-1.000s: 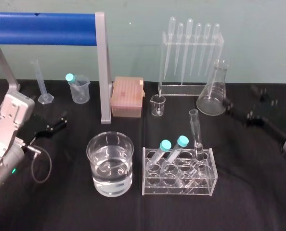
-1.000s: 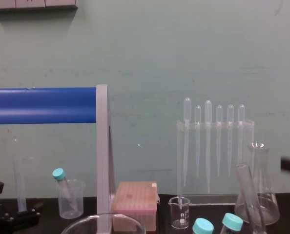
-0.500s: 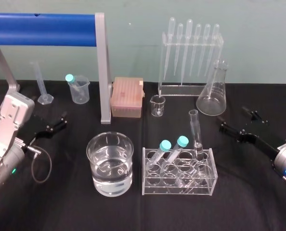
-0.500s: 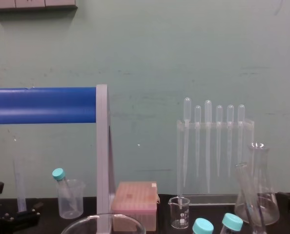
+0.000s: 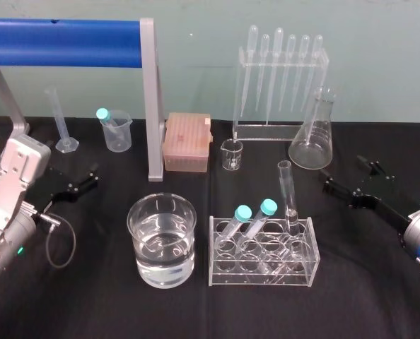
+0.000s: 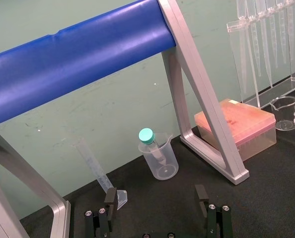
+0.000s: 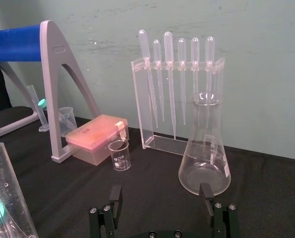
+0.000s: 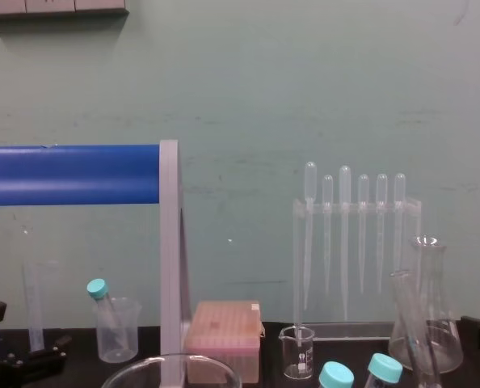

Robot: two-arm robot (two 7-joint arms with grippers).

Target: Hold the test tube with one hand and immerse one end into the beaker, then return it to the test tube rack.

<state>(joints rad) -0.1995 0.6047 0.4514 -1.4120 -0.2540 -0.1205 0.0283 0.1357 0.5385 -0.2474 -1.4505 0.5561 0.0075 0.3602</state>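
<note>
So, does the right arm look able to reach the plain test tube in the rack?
Probably yes: the open right tool sits just right of the test tube, bare table between; the flask stands farther back.

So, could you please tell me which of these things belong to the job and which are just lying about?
In the job: test tube, standing in the test tube rack; beaker; right gripper, open, right of the rack; left gripper, open, parked far left.

Lying about: teal-capped tubes, pipettes, conical flask, small beaker, pink box, plastic beaker, measuring cylinder, blue bar.
</note>
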